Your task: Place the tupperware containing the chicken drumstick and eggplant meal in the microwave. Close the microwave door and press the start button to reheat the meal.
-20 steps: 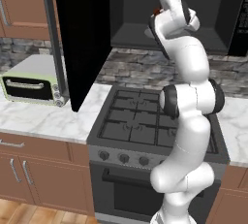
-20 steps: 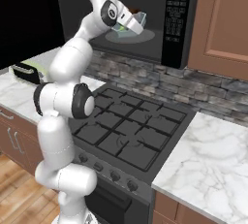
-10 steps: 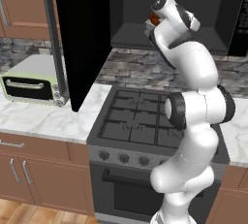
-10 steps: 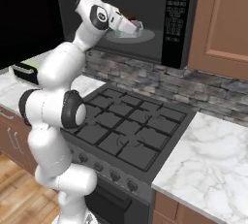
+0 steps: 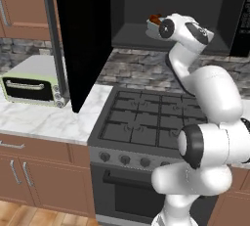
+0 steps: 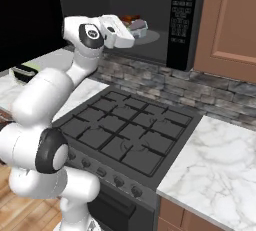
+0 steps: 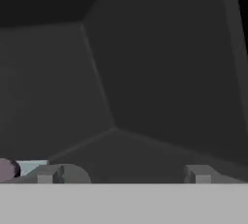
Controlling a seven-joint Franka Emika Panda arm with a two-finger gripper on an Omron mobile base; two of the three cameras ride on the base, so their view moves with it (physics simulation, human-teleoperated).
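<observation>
The black microwave (image 6: 182, 20) hangs open above the stove, and its door (image 5: 80, 39) is swung wide to the left. The pale tupperware (image 6: 137, 27) sits low in the dark cavity, toward the back of the round turntable (image 6: 152, 36). It holds the reddish-brown drumstick (image 5: 156, 17) and the purple-grey eggplant (image 7: 6, 168). My gripper (image 6: 130, 31) is at the cavity mouth, right against the tub's near side. In the hand view its fingertips (image 7: 48, 173) stand wide apart and open with nothing between them. The tub's corner (image 7: 31, 166) lies just left of the left tip.
The gas stove (image 5: 146, 117) sits below the microwave, with marble counter on both sides. A pale-green toaster oven (image 5: 31, 85) stands on the left counter beside the open door. Wood cabinets flank the microwave, and its keypad (image 6: 182, 7) is on the right.
My wrist has dropped and the elbow has swung down and out. The tub has sunk slightly in the cavity and otherwise stayed put.
</observation>
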